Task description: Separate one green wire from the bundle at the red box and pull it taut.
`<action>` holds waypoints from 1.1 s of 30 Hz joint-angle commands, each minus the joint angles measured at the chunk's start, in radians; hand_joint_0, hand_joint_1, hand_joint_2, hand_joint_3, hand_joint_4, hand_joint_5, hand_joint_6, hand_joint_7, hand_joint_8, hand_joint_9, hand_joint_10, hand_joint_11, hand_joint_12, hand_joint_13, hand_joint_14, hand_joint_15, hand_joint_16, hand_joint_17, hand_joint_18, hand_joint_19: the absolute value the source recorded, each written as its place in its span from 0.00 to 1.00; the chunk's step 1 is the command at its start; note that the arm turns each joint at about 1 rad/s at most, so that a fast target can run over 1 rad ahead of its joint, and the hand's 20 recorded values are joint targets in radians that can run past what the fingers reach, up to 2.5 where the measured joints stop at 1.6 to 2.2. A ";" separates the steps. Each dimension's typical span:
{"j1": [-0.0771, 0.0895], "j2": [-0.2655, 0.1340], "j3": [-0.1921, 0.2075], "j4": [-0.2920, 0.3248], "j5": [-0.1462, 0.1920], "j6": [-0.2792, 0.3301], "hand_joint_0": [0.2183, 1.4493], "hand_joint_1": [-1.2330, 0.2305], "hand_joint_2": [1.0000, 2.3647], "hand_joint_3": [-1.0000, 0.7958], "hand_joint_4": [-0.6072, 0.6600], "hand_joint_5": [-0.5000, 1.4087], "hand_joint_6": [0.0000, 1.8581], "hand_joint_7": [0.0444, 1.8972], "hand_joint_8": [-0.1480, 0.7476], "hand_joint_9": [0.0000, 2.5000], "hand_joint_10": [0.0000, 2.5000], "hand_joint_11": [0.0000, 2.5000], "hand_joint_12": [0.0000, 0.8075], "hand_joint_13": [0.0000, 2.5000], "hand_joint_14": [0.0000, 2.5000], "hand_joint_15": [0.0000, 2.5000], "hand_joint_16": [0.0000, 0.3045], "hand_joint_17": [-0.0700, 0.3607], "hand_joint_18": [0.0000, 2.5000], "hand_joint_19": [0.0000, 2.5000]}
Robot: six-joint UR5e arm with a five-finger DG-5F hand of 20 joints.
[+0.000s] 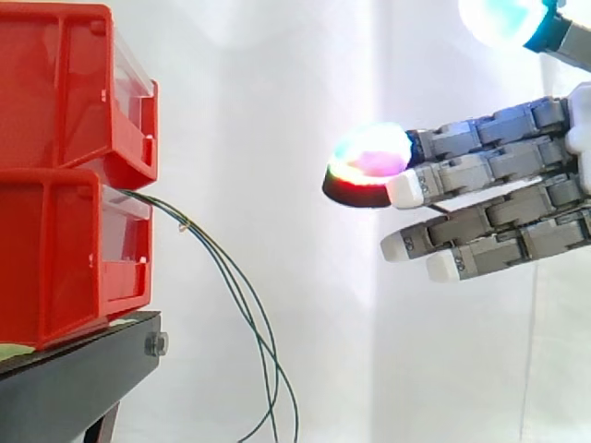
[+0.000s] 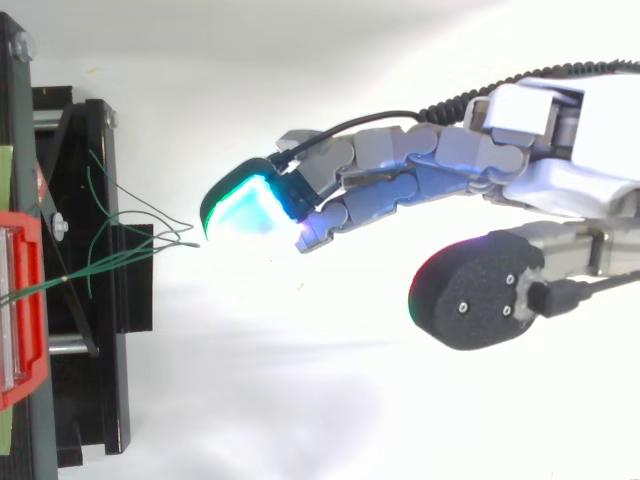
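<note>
Hand [image 1: 499, 198]: fingers held nearly straight, thumb set apart, nothing gripped; aimed at wires, presumably so one strand can be singled out.
Red box [image 1: 65, 258]: lower of two stacked on black stand [image 1: 74, 388], judged fixed anchor for pulling.
Green wires [image 1: 235, 281]: bundle issued from box front, drooping, untouched.
</note>
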 commanded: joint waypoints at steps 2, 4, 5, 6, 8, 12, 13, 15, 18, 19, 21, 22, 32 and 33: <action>0.002 -0.032 0.000 0.008 0.010 0.010 0.18 0.57 0.00 0.28 0.61 0.14 0.27 0.32 0.37 0.00 0.00 0.00 0.40 0.00 0.00 0.00 0.16 0.42 0.00 0.07; 0.002 -0.045 0.000 0.021 0.008 0.026 0.18 0.57 0.00 0.28 0.61 0.14 0.27 0.32 0.37 0.00 0.00 0.00 0.40 0.00 0.00 0.00 0.16 0.42 0.00 0.07; 0.004 -0.052 0.000 0.034 0.012 0.034 0.18 0.57 0.00 0.28 0.61 0.14 0.27 0.32 0.37 0.00 0.00 0.00 0.40 0.00 0.00 0.00 0.16 0.42 0.00 0.07; 0.002 -0.055 0.000 0.038 0.010 0.036 0.18 0.57 0.00 0.28 0.61 0.14 0.27 0.32 0.37 0.00 0.00 0.00 0.40 0.00 0.00 0.00 0.16 0.42 0.00 0.07; 0.004 -0.055 0.000 0.044 0.010 0.033 0.18 0.57 0.00 0.28 0.61 0.14 0.27 0.32 0.37 0.00 0.00 0.00 0.40 0.00 0.00 0.00 0.16 0.42 0.00 0.07; 0.004 -0.057 0.000 0.070 0.012 0.014 0.18 0.57 0.00 0.28 0.61 0.14 0.27 0.33 0.37 0.00 0.00 0.00 0.40 0.00 0.00 0.00 0.16 0.42 0.00 0.07; 0.004 -0.057 0.000 0.070 0.012 0.014 0.18 0.58 0.00 0.28 0.61 0.14 0.27 0.33 0.37 0.00 0.00 0.00 0.40 0.00 0.00 0.00 0.16 0.42 0.00 0.07; 0.004 -0.057 0.000 0.069 0.019 0.013 0.19 0.60 0.00 0.28 0.61 0.14 0.27 0.33 0.37 0.00 0.00 0.00 0.40 0.00 0.00 0.00 0.16 0.42 0.00 0.07; 0.004 -0.066 0.000 0.070 0.033 0.014 0.19 0.64 0.00 0.28 0.62 0.14 0.27 0.33 0.37 0.00 0.00 0.00 0.40 0.00 0.00 0.00 0.16 0.42 0.00 0.07; 0.004 -0.066 0.000 0.070 0.033 0.014 0.19 0.65 0.00 0.28 0.62 0.15 0.27 0.33 0.38 0.00 0.00 0.00 0.40 0.00 0.00 0.00 0.16 0.42 0.00 0.06; 0.001 -0.083 0.000 0.070 0.036 0.017 0.20 0.66 0.00 0.28 0.62 0.15 0.27 0.34 0.38 0.00 0.00 0.00 0.40 0.00 0.00 0.00 0.16 0.42 0.00 0.07; -0.005 -0.092 0.000 0.080 0.035 0.019 0.20 0.66 0.00 0.28 0.63 0.15 0.27 0.34 0.38 0.00 0.00 0.00 0.40 0.00 0.00 0.00 0.16 0.42 0.00 0.06; -0.011 -0.106 0.000 0.120 0.061 0.005 0.20 0.65 0.00 0.28 0.64 0.15 0.27 0.35 0.39 0.01 0.00 0.00 0.40 0.00 0.00 0.00 0.17 0.43 0.00 0.06; -0.013 -0.109 0.000 0.124 0.067 0.002 0.20 0.65 0.00 0.28 0.63 0.15 0.27 0.35 0.39 0.01 0.00 0.00 0.40 0.00 0.00 0.00 0.17 0.43 0.00 0.06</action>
